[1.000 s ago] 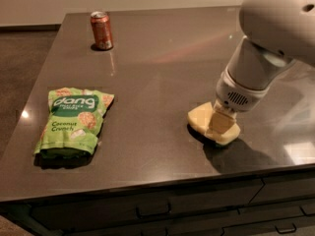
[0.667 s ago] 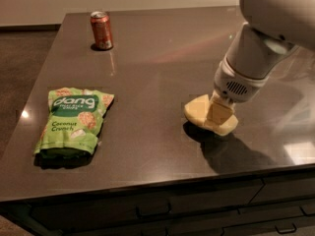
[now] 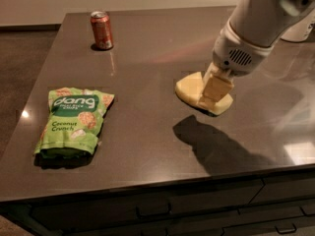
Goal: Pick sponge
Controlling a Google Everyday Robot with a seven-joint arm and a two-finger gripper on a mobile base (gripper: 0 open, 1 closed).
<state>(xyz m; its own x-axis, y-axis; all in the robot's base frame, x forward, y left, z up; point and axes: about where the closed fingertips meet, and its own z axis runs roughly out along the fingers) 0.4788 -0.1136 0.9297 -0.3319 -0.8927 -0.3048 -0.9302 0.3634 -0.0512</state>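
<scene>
The sponge (image 3: 189, 88) is a pale yellow foam block held tilted above the dark countertop (image 3: 147, 73), right of centre. Its shadow lies apart from it on the surface, below and to the front. My gripper (image 3: 213, 95) comes down from the upper right on the white arm and is shut on the sponge. One cream finger (image 3: 216, 86) lies across the sponge's right half and hides part of it.
A green snack bag (image 3: 74, 119) lies flat at the left front. A red soda can (image 3: 101, 30) stands at the far left. The counter's front edge runs along the bottom, with drawers (image 3: 162, 210) beneath it.
The gripper has risen with the sponge in it. The sponge has left the countertop and its shadow has pulled away from it.
</scene>
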